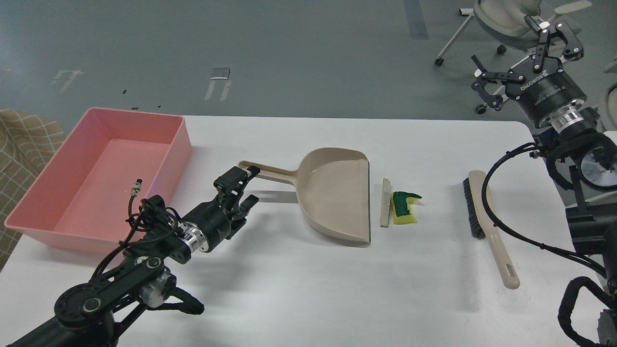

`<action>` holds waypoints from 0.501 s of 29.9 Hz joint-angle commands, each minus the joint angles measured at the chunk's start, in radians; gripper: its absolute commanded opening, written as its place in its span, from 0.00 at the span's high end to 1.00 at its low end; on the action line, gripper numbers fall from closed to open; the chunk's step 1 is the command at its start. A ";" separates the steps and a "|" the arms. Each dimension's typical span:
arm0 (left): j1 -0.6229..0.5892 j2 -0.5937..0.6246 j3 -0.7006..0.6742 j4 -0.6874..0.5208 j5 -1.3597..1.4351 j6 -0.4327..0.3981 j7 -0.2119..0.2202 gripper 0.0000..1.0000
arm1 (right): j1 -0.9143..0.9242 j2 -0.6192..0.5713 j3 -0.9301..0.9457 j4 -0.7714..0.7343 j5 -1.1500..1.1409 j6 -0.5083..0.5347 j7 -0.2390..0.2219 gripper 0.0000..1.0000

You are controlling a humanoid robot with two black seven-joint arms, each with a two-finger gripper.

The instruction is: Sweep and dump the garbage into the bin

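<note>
A thin bread slice (385,202) and a yellow sponge with a green face (404,208) lie side by side on the white table (308,289), just right of the beige dustpan's (332,193) open edge. The dustpan's handle (270,171) points left. The pink bin (101,178) stands at the table's left, empty. My left gripper (243,185) is open, low over the table, its fingers at the handle's end. My right gripper (525,58) is open and empty, raised beyond the table's far right corner.
A beige brush (487,221) with dark bristles lies right of the sponge, its handle toward the front edge. An office chair (501,19) stands on the floor behind the table. A checked cloth (19,144) lies left of the bin.
</note>
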 commanded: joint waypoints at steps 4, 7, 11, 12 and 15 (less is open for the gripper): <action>-0.029 -0.058 0.007 0.075 0.000 0.026 -0.003 0.16 | -0.001 -0.004 0.000 -0.002 0.000 0.000 0.000 0.00; -0.033 -0.065 0.007 0.084 0.000 0.041 -0.010 0.16 | -0.008 -0.010 0.000 -0.002 0.000 0.000 0.000 0.00; -0.055 -0.072 0.005 0.098 -0.002 0.054 -0.013 0.16 | -0.012 -0.018 0.000 -0.002 0.000 0.000 0.001 0.00; -0.058 -0.072 0.005 0.100 -0.002 0.055 -0.013 0.16 | -0.012 -0.018 0.000 -0.002 0.000 0.000 0.000 0.00; -0.084 -0.076 0.007 0.132 -0.002 0.055 -0.013 0.16 | -0.012 -0.015 0.000 0.001 0.000 0.000 0.000 0.00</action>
